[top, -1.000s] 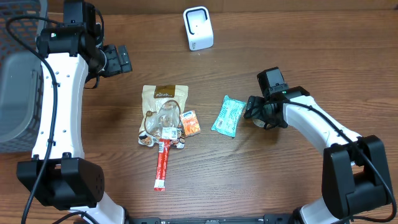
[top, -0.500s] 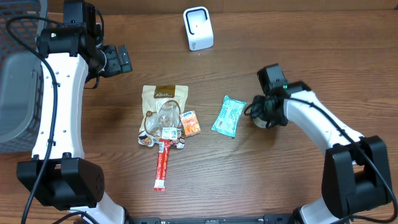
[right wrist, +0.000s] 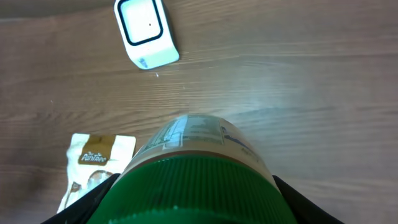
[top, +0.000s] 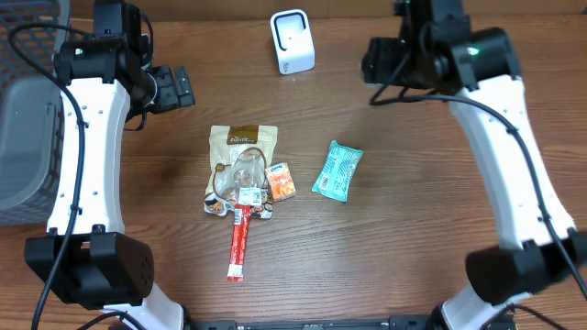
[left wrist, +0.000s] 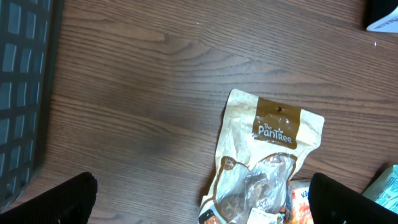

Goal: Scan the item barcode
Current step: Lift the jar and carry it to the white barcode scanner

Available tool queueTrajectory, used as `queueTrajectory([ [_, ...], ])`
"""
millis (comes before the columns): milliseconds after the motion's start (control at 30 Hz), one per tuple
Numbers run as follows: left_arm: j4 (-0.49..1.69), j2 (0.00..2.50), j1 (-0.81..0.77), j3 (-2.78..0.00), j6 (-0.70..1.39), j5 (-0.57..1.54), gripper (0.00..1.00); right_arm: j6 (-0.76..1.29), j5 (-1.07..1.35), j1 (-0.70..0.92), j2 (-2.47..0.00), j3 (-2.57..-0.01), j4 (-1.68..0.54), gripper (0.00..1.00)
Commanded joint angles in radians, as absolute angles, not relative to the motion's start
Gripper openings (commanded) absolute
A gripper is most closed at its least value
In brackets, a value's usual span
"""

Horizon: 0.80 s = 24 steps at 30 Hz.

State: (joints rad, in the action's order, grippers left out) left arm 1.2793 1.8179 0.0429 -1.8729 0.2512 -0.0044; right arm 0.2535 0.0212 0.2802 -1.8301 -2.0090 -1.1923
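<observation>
A jar (right wrist: 193,180) with a ribbed green lid and a pale label fills the lower right wrist view. My right gripper (right wrist: 196,202) is shut on it, one dark finger on each side of the lid. The white scanner (right wrist: 146,31) stands on the table beyond the jar. In the overhead view the right gripper (top: 381,60) hangs high at the back, right of the scanner (top: 293,41), and the arm hides the jar. My left gripper (top: 174,89) is open at the back left, holding nothing; its fingers (left wrist: 68,199) frame a beige snack pouch (left wrist: 264,155).
In mid-table lie the beige pouch (top: 241,170), a small orange packet (top: 281,181), a red stick pack (top: 240,240) and a teal packet (top: 337,171). A grey basket (top: 23,119) stands at the left edge.
My right arm has risen from the table beside the teal packet and swung to the back, carrying the jar up near the scanner. The left arm has not moved.
</observation>
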Motion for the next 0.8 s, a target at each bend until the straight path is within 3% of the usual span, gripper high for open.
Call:
queueTrajectory([
  [0, 1.279, 1.818, 0.039, -1.889, 0.243, -0.003, 1.0, 0.227, 0.028, 0.321, -1.931, -2.016, -1.035, 0.04],
  [500, 1.279, 1.818, 0.039, -1.889, 0.243, -0.003, 1.0, 0.181, 0.017, 0.364, -2.387, -2.016, 0.051, 0.04],
  [767, 1.279, 1.818, 0.039, -1.889, 0.243, -0.003, 1.0, 0.182, 0.017, 0.364, -2.478, -2.016, 0.345, 0.04],
])
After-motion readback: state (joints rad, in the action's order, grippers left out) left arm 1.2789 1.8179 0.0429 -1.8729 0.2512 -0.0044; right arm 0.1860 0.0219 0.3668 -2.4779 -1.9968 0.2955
